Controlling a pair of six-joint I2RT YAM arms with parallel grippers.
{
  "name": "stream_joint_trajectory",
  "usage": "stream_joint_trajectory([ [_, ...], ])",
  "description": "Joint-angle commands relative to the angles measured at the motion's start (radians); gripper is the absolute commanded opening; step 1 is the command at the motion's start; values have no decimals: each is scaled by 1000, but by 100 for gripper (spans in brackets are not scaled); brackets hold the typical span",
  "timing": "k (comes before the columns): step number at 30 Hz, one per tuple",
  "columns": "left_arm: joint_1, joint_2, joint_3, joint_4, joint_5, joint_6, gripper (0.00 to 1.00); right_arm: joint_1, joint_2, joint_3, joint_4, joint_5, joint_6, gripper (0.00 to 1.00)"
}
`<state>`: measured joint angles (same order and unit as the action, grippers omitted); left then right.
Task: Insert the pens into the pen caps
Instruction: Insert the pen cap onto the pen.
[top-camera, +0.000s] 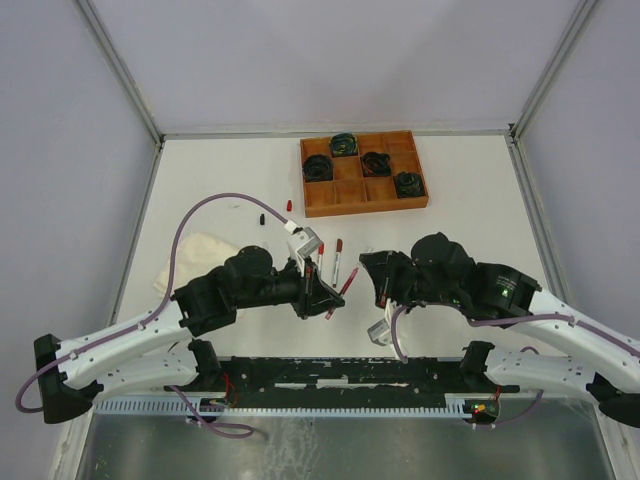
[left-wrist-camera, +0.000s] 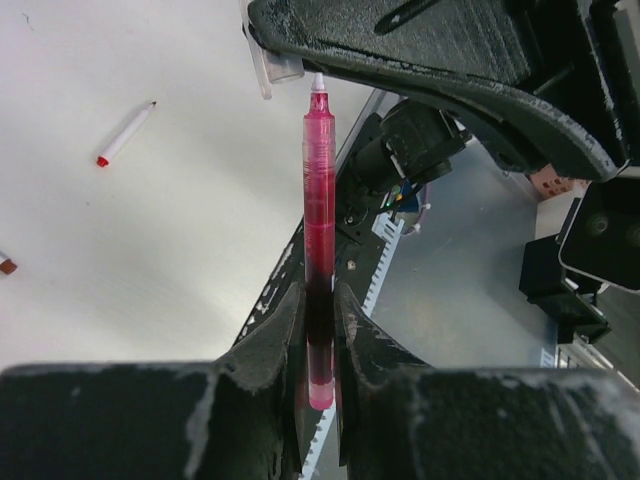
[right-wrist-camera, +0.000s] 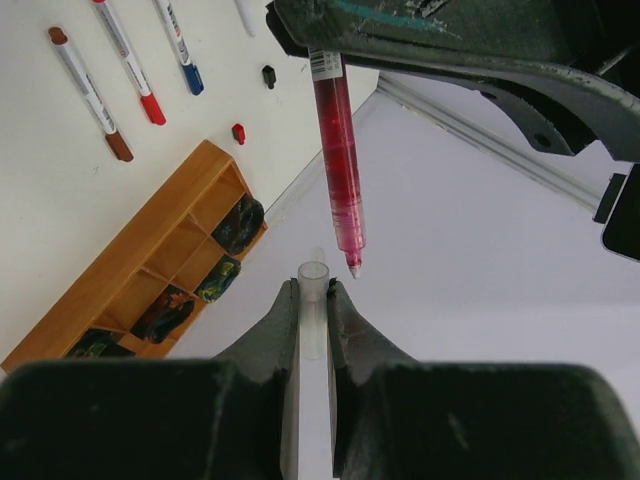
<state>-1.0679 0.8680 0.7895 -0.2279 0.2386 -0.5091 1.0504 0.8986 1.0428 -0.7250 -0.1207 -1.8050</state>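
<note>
Pink pen (left-wrist-camera: 319, 180) clamped by barrel in closed left end effector (left-wrist-camera: 318, 300), off worktop (left-wrist-camera: 150, 250). Tip just beside mouth of clear cap (right-wrist-camera: 313, 272), not inside. Cap pinched in right end effector (right-wrist-camera: 313, 295). Spare pens (right-wrist-camera: 125, 60) lie near wooden tray (right-wrist-camera: 150, 215).

Found open tabletop (top-camera: 470, 240) right of centre, wide enough for passage. Barred at near centre by left gripper (left-wrist-camera: 318, 300) with pink pen (left-wrist-camera: 318, 200) and right gripper (right-wrist-camera: 313, 295) with clear cap (right-wrist-camera: 313, 275), tips nearly meeting. Hemmed beyond by loose pens (top-camera: 338, 258), scattered caps (top-camera: 289, 204), wooden tray (top-camera: 345, 195); at left by cream cloth (top-camera: 195, 255).
</note>
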Motion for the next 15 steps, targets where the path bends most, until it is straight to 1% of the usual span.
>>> stream_joint_trajectory([
  [1,1,-16,-13,110,7,-81,3,19,1,59,4,28,-34,0],
  [7,1,-20,-22,117,-5,-97,3,26,-1,66,12,62,-39,0],
  [15,1,-12,-41,137,-12,-98,3,36,-18,56,7,67,-37,0],
])
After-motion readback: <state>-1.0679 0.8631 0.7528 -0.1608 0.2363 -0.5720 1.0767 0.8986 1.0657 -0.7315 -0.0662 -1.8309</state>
